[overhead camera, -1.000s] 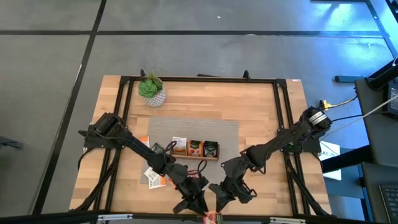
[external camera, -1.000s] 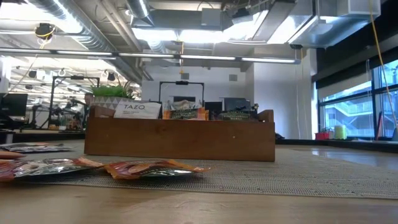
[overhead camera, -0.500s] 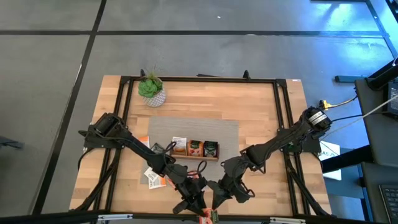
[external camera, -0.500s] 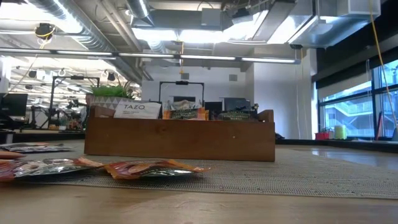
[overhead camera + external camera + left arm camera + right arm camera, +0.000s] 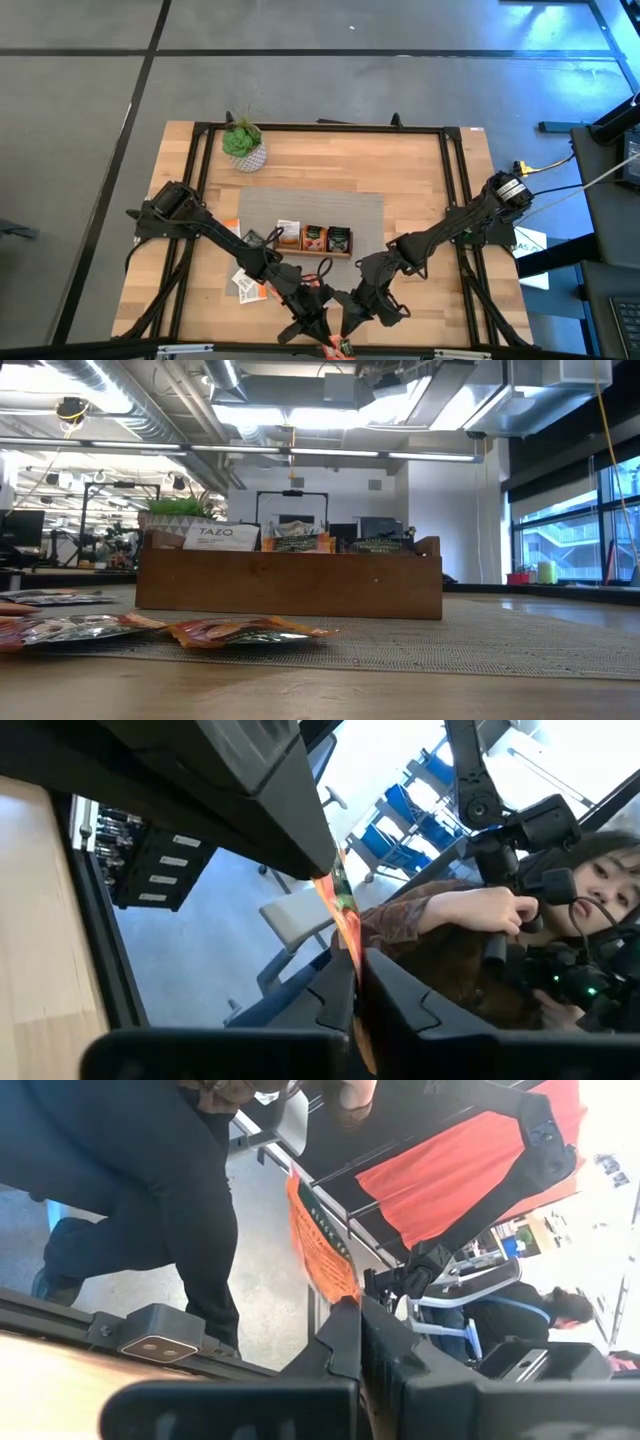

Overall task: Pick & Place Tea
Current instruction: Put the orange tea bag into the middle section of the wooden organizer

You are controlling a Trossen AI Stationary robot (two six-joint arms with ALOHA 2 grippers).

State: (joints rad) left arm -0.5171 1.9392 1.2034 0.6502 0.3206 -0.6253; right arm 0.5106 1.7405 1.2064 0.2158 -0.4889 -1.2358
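Meeting at the near edge of the pale wooden surface (image 5: 420, 190), both dark arms are holding one orange tea sachet (image 5: 335, 346) between them. The left gripper (image 5: 358, 982) is pinching the sachet's edge with its fingers (image 5: 335, 995) closed narrow on it. The right gripper (image 5: 359, 1330) is gripping the same orange packet with its fingers (image 5: 340, 1342) drawn fully together. Behind them, a long brown wooden tray (image 5: 312, 240) is sitting on a grey woven mat (image 5: 365, 205), holding upright sachets in its compartments. More loose tea sachets (image 5: 248, 285) are lying flat on the surface beside the tray's left end. A small green plant in a white pot (image 5: 243, 143) is standing near the far left corner. A seated person (image 5: 480, 940) is showing beyond the surface.
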